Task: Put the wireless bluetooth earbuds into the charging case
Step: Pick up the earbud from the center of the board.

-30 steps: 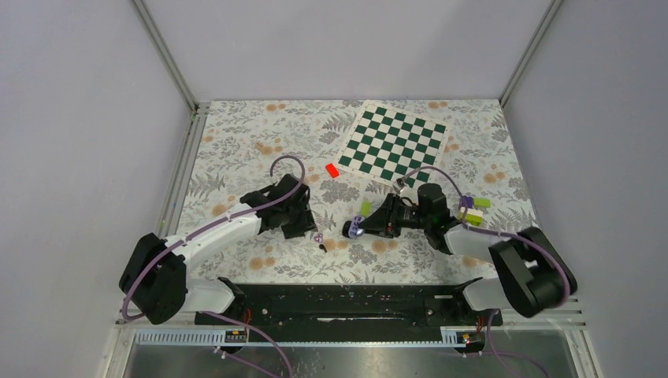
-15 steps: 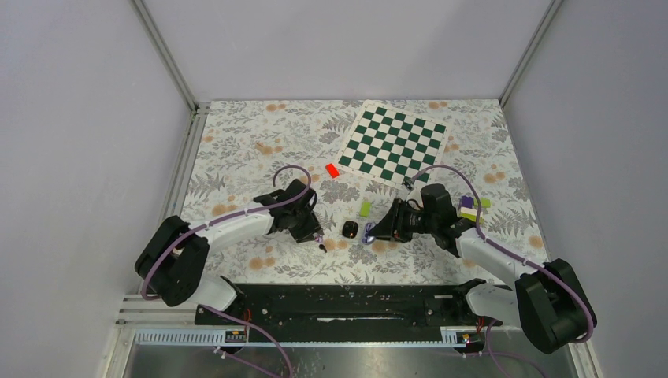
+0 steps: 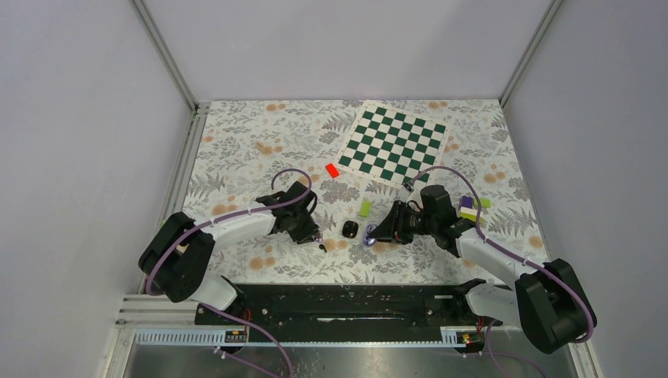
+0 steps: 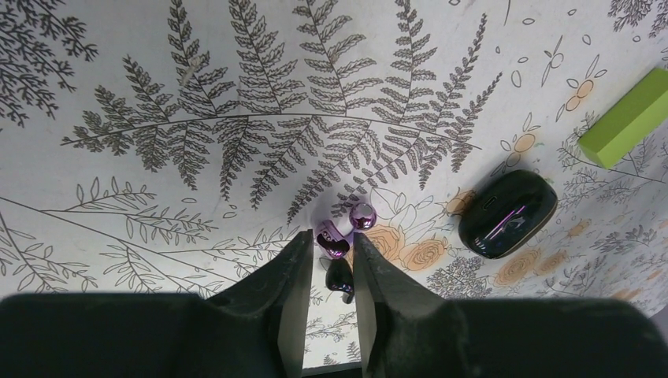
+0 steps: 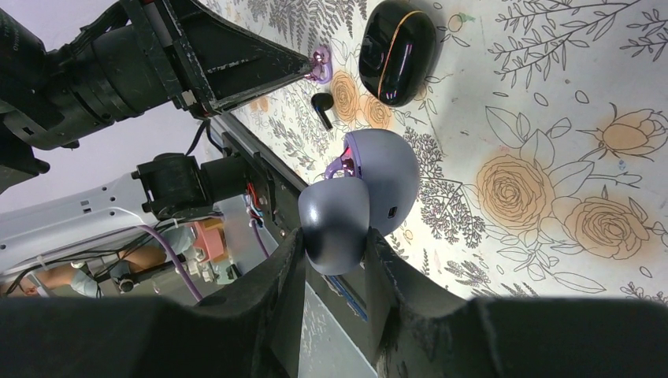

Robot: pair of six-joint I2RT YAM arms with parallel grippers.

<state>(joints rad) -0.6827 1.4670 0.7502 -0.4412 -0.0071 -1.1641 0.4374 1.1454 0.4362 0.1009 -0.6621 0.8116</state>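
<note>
Left of the black case, left gripper: my jaws pinch a purple earbud.
Right gripper: clamped on open lilac case.
Risk: glossy bud may squirt free.

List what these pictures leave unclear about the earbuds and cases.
Left wrist view: whether the left gripper actually pinches the purple earbud; the gripper itself hides the contact.
Right wrist view: the sockets of the lilac case in the right gripper, turned away from the camera.
Top view: the black earbud is only a speck; the black case is closed, contents hidden.
</note>
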